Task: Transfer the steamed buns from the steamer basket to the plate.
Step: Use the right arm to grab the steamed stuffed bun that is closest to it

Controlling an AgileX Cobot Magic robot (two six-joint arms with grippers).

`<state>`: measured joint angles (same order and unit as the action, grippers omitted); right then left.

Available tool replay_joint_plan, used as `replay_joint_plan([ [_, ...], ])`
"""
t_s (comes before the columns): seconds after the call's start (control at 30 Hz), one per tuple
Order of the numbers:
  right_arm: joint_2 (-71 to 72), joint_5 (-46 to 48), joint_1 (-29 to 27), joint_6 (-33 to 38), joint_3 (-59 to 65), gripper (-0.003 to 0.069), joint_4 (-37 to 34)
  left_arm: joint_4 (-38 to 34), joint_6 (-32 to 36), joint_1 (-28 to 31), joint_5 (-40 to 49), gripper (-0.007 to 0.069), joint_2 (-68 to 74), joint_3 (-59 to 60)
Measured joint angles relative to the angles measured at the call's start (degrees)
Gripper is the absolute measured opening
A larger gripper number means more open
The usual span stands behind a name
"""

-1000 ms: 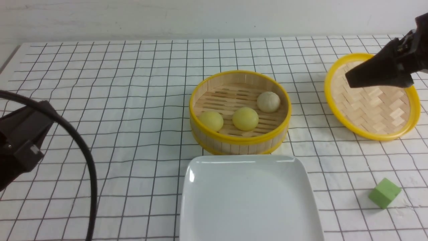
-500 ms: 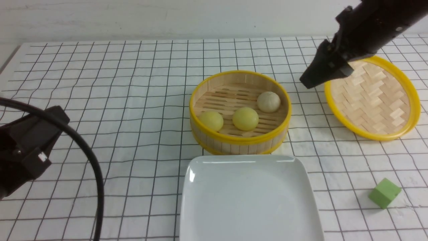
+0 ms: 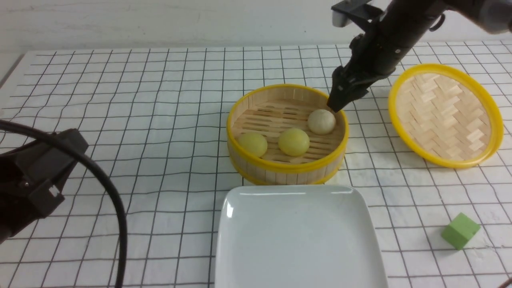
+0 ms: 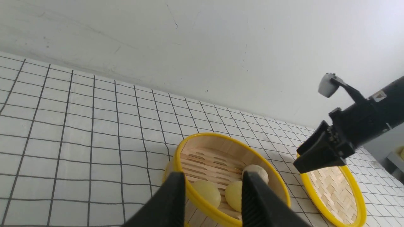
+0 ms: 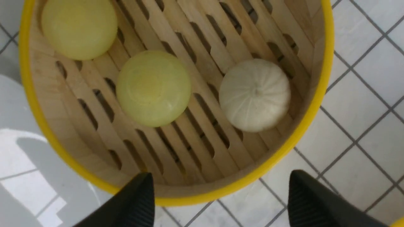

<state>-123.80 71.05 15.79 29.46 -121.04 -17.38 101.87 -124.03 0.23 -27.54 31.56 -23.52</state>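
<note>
Far side of the steamer: my right gripper [image 3: 338, 103] hangs empty, jaws spread wide, over the far right rim of the steamer basket [image 3: 286, 167]. The beige-white bun [image 3: 321, 121] sits just below its tips, slightly toward me. This arm is much the nearer, so I judge that bun its first pick. The middle yellow bun [image 3: 293, 141] and left yellow bun [image 3: 253, 144] lie beyond. My left gripper [image 4: 213, 186], partly open and empty, hovers well off over the bench [image 3: 120, 100]. The bare plate [image 3: 296, 240] sits just beside the basket.
</note>
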Motion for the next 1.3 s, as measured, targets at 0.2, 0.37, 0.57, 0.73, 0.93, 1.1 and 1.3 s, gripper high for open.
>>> replay_joint_plan([
  [0.2, -7.0, -0.1, 0.1, 0.6, -6.5, 0.0529, 0.0, 0.1, 0.0, 0.0, -0.1, 0.0283, 0.0, 0.0],
  [0.37, -9.4, -0.1, 0.8, 1.1, -7.8, 0.0492, 0.8, 0.2, 0.0, 0.0, -0.2, 0.0283, 0.0, 0.0],
  [0.57, -9.8, -0.4, 2.0, 1.9, -7.8, 0.0484, 1.9, 0.2, 0.0, 0.0, -0.3, 0.0283, 0.0, 0.0],
  [0.73, -9.8, -1.1, 2.4, 2.1, -7.8, 0.0484, 3.5, 0.2, 0.0, 0.0, -0.3, 0.0283, 0.0, 0.0],
  [0.93, -10.2, -3.2, 2.4, 2.2, -7.8, 0.0484, 4.7, 0.2, 0.0, 0.0, -0.3, 0.0283, 0.0, 0.0],
  [1.1, -11.8, -3.4, 2.4, 2.2, -7.9, 0.0484, 5.0, 0.2, 0.0, 0.0, -0.3, 0.0283, 0.0, 0.0],
  [1.3, -12.6, -4.2, 3.0, 2.4, -7.9, 0.0426, 6.5, 0.2, 0.0, 0.0, -0.3, 0.0283, 0.0, 0.0],
])
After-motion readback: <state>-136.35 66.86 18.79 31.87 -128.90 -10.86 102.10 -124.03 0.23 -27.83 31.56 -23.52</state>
